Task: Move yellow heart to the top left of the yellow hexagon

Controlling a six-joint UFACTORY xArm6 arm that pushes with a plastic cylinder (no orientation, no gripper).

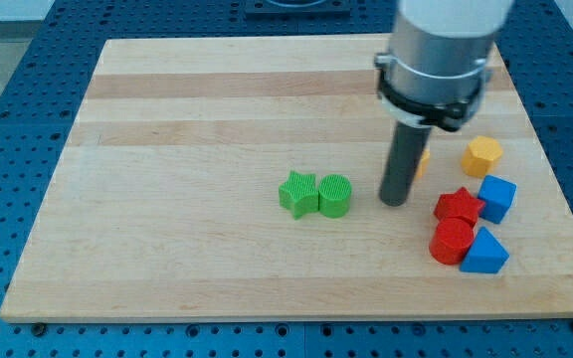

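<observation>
Blue triangular block (484,253) lies nearest; my tip (395,202) hides most of the yellow heart (423,162) beside the yellow hexagon (482,156).

Board (217,119): pale wood, lengthwise grain bands, smooth satin finish. Green star (297,193) and green cylinder (334,196): plastic look, finely ribbed tops, matt. Yellow hexagon (482,156), red star (459,206), red cylinder (453,241), blue cube (496,198), blue triangle (484,252): matt plastic look, same fine ridging faintly visible. Rod down to my tip (395,203): dark, smooth, slight sheen. Collar above (446,45): brushed grey metal, black band. Surrounding table (28,60): blue, perforated, matt.
</observation>
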